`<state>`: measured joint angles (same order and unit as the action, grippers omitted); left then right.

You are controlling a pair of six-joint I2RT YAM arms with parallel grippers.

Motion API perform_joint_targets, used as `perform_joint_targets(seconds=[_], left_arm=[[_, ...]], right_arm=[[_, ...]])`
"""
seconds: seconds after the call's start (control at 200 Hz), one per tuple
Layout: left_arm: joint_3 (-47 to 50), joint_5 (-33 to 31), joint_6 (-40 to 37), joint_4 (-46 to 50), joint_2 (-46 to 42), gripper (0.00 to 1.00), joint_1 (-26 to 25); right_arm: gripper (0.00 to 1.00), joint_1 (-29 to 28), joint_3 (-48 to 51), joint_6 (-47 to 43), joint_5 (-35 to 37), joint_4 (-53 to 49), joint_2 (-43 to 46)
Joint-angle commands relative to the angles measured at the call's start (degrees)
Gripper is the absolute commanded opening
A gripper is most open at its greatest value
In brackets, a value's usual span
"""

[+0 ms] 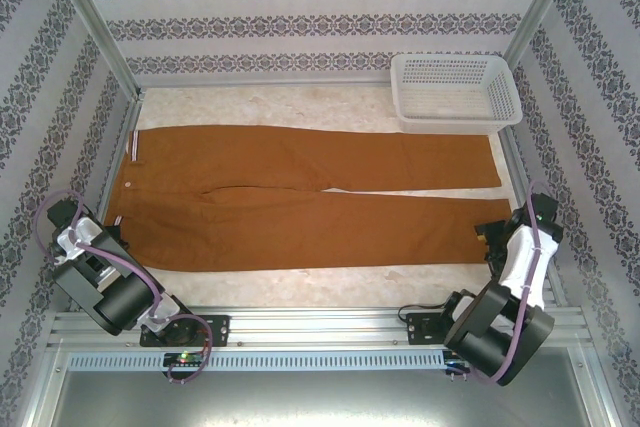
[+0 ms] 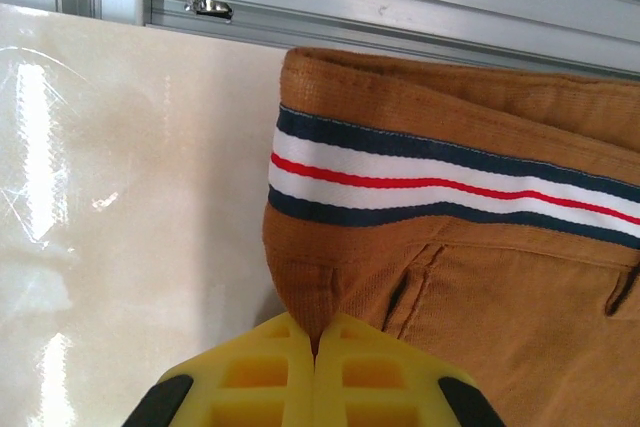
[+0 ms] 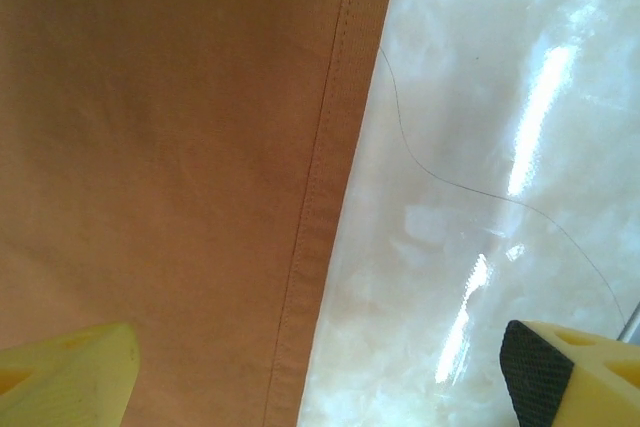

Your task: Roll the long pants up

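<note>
Pinching on my left side, the left gripper (image 2: 315,342) has its yellow fingers (image 2: 250,377) pressed flat together, with a small peak of rust-brown cloth caught between the tips. That cloth is the corner of the long pants (image 1: 300,192) at the waistband (image 2: 470,117), which is turned over so I can see its inner ribbon (image 2: 440,182), white with navy edges and a thin red line. Beyond the waist, the left wrist camera shows a strip of glossy pale table (image 1: 300,102) and an aluminium rail (image 2: 400,7) along the edge.

On my right side, the right gripper (image 3: 320,387) stands wide open and holds nothing. One yellow finger sits over the cloth and the other, black-tipped, over bare table. Between them runs the stitched hem (image 3: 320,177) of a trouser leg, lying flat. A thin dark thread (image 3: 450,182) curls across the table just beside that hem.

From the top camera, I see the pants spread flat across the table, waist at the left, both legs running to the right, with a narrow sliver of table showing between them. The near leg's cuff ends at my right gripper. The far leg's cuff ends just in front of a white mesh basket (image 1: 455,92) in the far right corner. I cannot tell whether cloth and basket touch.
</note>
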<state>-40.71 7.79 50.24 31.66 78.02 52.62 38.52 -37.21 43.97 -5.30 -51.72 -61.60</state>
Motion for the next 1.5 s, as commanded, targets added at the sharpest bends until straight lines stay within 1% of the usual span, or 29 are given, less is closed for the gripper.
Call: perform_joint_targets(seconds=[0.0, 0.145, 0.18, 0.25, 0.405, 0.495, 0.575, 0.625, 0.694, 0.839, 1.059, 1.114, 1.259, 1.334, 1.354, 1.429, 1.469, 1.494], left_arm=[[-1.6, 2.5, 1.1, 0.7, -0.5, 0.00, 0.4], [-2.1, 2.4, 0.9, 1.6, -1.3, 0.00, 0.4], [-2.3, 2.2, 0.8, 2.0, -1.5, 0.00, 0.5], [-2.5, 2.1, 0.8, 2.3, -2.0, 0.00, 0.5], [-2.6, 2.0, 0.9, 2.6, -2.6, 0.00, 0.4], [-2.7, 2.0, 0.8, 2.9, -2.7, 0.00, 0.5], [-2.9, 2.0, 0.7, 3.2, -2.7, 0.00, 0.4], [-2.9, 2.0, 0.8, 3.2, -2.9, 0.00, 0.5], [-2.7, 2.0, 0.9, 3.1, -3.1, 0.00, 0.5], [-2.8, 2.0, 0.7, 3.3, -3.3, 0.01, 0.5], [-3.2, 1.8, 0.6, 3.6, -3.3, 0.01, 0.5], [-3.3, 1.8, 0.5, 3.7, -3.3, 0.01, 0.4], [-3.5, 1.4, 0.5, 4.2, -3.5, 0.02, 0.4], [-3.3, 1.5, 0.6, 4.2, -3.8, 0.03, 0.5], [-3.3, 1.5, 0.5, 4.3, -3.9, 0.03, 0.5], [-3.5, 1.5, 0.3, 4.5, -3.9, 0.03, 0.5], [-3.7, 1.6, 0.2, 4.8, -4.0, 0.03, 0.4], [-3.8, 1.7, 0.1, 4.8, -4.0, 0.03, 0.5]], right_arm=[[0.93, 0.5, 2.2, -0.8, -1.0, 2.1, -2.6], [0.84, 0.5, 3.7, -0.8, 0.6, 5.6, -3.2], [0.84, 0.5, 3.8, -0.9, 1.0, 6.0, -3.3], [0.80, 0.6, 4.0, -1.3, 1.7, 7.0, -3.6], [0.76, 0.7, 4.3, -2.0, 2.7, 9.0, -5.6], [0.77, 0.8, 4.6, -2.1, 2.9, 9.8, -6.9], [0.82, 0.8, 5.2, -2.4, 3.0, 10.2, -7.6], [0.83, 0.8, 5.5, -2.5, 3.8, 10.7, -7.8], [0.81, 0.7, 5.9, -2.8, 5.0, 11.6, -7.6], [0.73, 0.9, 6.3, -3.1, 6.7, 13.9, -6.9], [0.72, 0.9, 5.4, -3.7, 7.1, 16.0, -9.4], [0.69, 0.9, 5.1, -4.0, 7.1, 16.0, -10.1], [0.69, 0.9, 4.9, -4.8, 7.7, 16.0, -10.7], [0.62, 0.9, 5.3, -5.4, 7.5, 16.8, -10.7], [0.58, 0.8, 5.3, -5.5, 7.6, 17.0, -10.7], [0.35, 0.8, 5.6, -5.9, 7.6, 18.0, -10.9], [0.29, 0.8, 5.6, -6.0, 7.9, 18.4, -11.2], [0.19, 0.8, 5.7, -6.0, 8.0, 18.6, -11.3]])
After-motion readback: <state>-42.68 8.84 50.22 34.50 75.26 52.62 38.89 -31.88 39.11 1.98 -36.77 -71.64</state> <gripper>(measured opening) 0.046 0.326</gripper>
